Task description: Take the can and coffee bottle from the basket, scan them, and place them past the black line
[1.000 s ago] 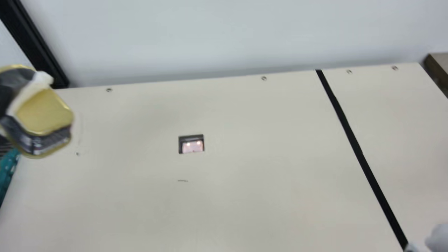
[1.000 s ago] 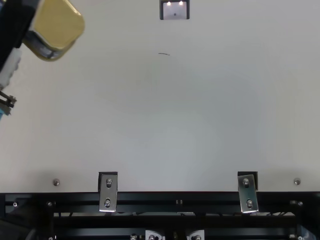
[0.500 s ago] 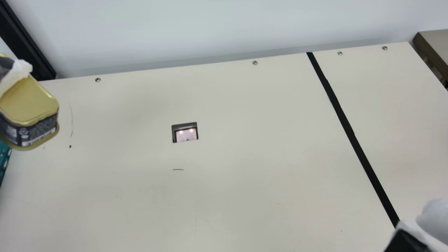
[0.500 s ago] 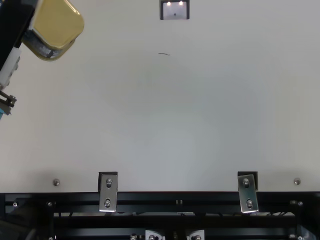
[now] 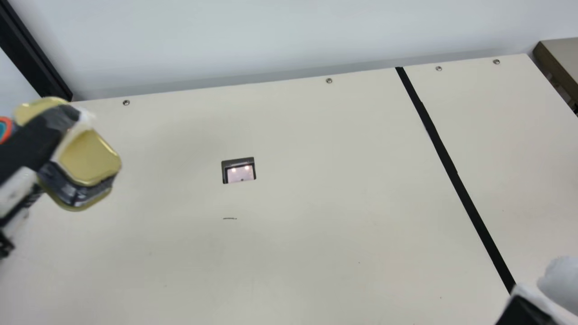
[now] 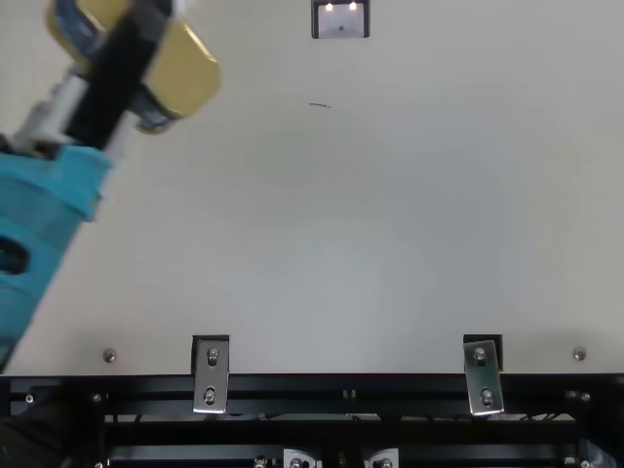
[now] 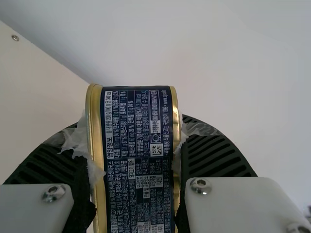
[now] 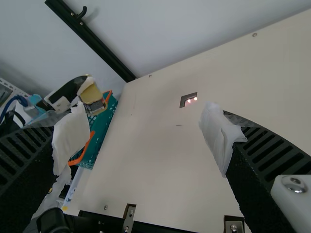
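Aloft over the left side of the cream bench (image 5: 316,257), a gold can (image 5: 90,158) with a dark label (image 7: 138,145) sits clamped in the robot's left end effector (image 5: 67,122), its ribbed fingers (image 7: 216,153) pressing opposite sides through crumpled pale wrapping (image 7: 80,141). The can is tilted in the main view, to the left of the scanner window (image 5: 239,174) and its two glowing lights, well apart from the black line (image 5: 456,174) at right. At the lower right of the same view is the right end effector (image 5: 542,295), its white-padded fingers set wide apart with nothing between them in the right wrist view. That view also catches a teal basket (image 8: 102,128) with an orange rim beside the bench's edge. Metal brackets (image 6: 211,375) and a black rail (image 6: 341,387) line the bench in the top view; a pale wall (image 5: 271,36) rises behind.
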### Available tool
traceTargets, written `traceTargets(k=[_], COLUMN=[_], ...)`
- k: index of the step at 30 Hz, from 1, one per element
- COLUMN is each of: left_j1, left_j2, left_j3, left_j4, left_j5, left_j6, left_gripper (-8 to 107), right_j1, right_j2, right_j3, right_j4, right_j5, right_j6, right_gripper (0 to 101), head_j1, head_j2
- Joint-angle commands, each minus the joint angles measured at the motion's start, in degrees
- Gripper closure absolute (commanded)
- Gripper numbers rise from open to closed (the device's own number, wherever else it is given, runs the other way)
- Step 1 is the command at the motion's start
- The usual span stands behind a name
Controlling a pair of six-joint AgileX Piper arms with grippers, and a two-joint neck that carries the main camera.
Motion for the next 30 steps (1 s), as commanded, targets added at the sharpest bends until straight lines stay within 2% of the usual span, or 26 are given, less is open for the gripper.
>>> traceTargets(k=[1, 8, 13, 15, 16, 20, 25, 30], left_j1=[-8.6, -23.1, -28.0, -28.5, -27.5, -28.5, -28.6, -27.4], left_j2=[1.8, 11.5, 21.4, 24.6, 19.7, 24.3, 25.3, 27.9], left_j3=[0.9, 5.7, 8.3, 9.2, 8.6, 9.2, 9.2, 9.2], left_j4=[1.5, 10.0, 17.6, 20.8, 16.8, 20.8, 21.8, 27.4], left_j5=[-9.7, -29.1, -38.1, -39.9, -34.7, -39.7, -40.8, -42.8], left_j6=[-0.8, -9.3, -16.2, -18.2, -15.7, -18.1, -17.4, -17.7], left_gripper=[89, 89, 89, 89, 89, 89, 89, 89], right_j1=[0.0, 0.0, 0.0, 0.0, 0.0, 0.0, 0.0, 0.0], right_j2=[0.0, 0.0, 0.0, 0.0, 0.0, 0.0, 0.0, 0.0], right_j3=[0.0, 0.0, 0.0, 0.0, 0.0, 0.0, 0.0, 0.0], right_j4=[0.0, 0.0, 0.0, 0.0, 0.0, 0.0, 0.0, 0.0], right_j5=[0.0, 0.0, 0.0, 0.0, 0.0, 0.0, 0.0, 0.0], right_j6=[0.0, 0.0, 0.0, 0.0, 0.0, 0.0, 0.0, 0.0], right_gripper=[0, 0, 0, 0, 0, 0, 0, 0], head_j1=[-0.4, -0.4, -0.4, -0.4, -0.4, -0.4, -0.4, -0.4], head_j2=[-0.3, -0.3, -0.3, -0.3, -0.3, -0.3, -0.3, -0.3])
